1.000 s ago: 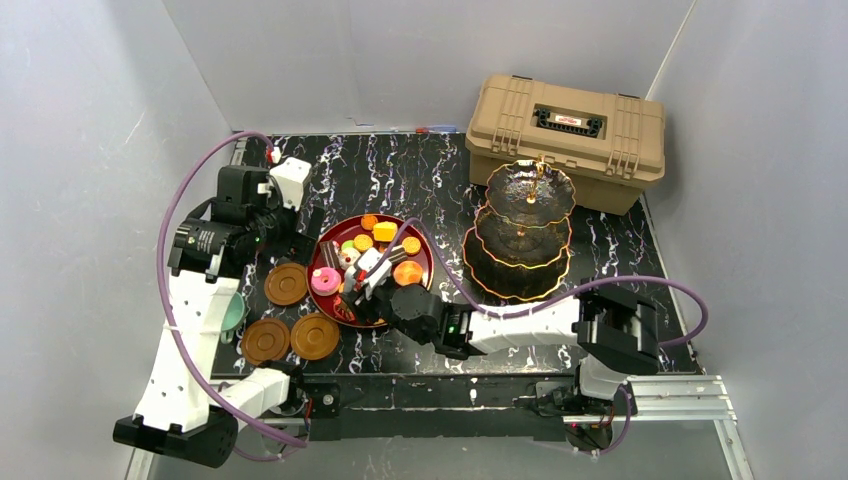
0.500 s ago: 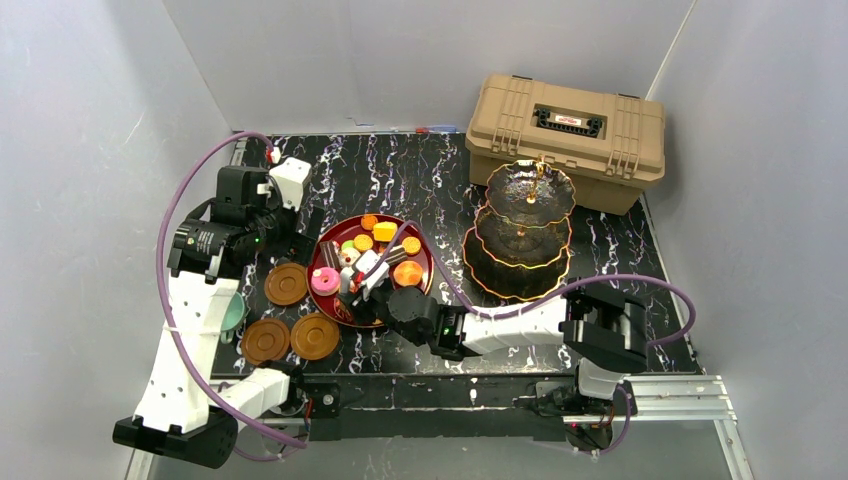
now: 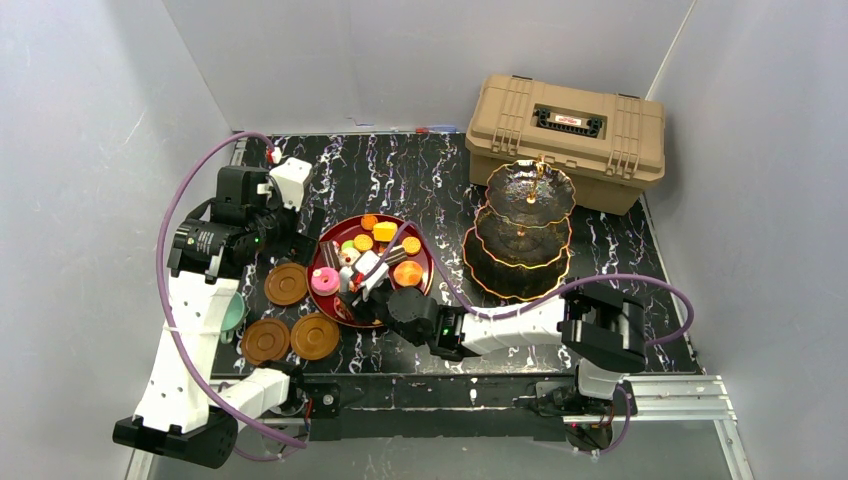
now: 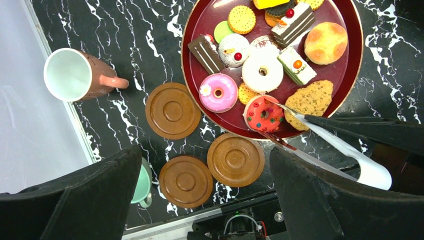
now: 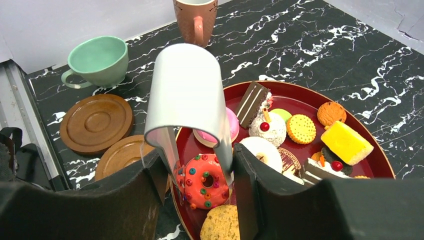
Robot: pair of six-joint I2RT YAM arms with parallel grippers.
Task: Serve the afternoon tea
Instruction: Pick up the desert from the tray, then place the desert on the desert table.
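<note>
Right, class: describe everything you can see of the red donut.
The red donut is a ring with glossy red icing and coloured sprinkles, lying flat near the rim of the dark red tray, by a cookie. The tongs straddle it; contact is unclear.

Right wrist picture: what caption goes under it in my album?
The right gripper holds metal tongs over a red sprinkled donut on the dark red tray.

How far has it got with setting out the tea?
Nothing looks served yet: the three-tier stand is bare and the pastries sit on the red tray. In hand: the right pincer holds metal tongs at the red doughnut. Still to do: filling the stand, and putting cups onto the bare saucers.
</note>
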